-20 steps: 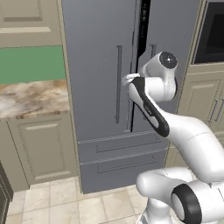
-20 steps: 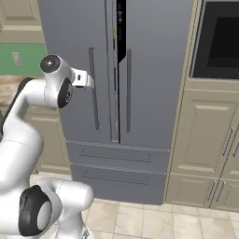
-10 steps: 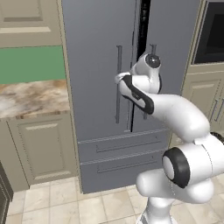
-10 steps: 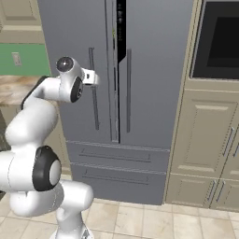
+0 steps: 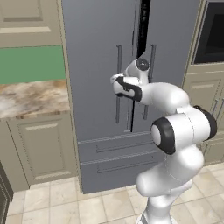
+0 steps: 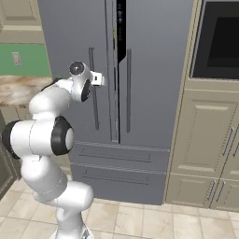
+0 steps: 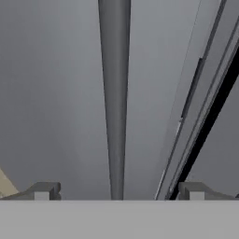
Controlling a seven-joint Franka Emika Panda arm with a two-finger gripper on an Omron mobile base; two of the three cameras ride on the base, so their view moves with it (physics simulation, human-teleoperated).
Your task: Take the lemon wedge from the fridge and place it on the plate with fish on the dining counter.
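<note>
The gripper stands with jaws fully apart at the lower centre of the hand view, straddling the left door handle. The handle is rigid, smooth, likely slippery; grasp mid-bar. The fridge is tall, grey, doors closed, filling centre frame.

Tall grey fridge stands upright, doors seemingly shut, long bar handle vertical.
</note>
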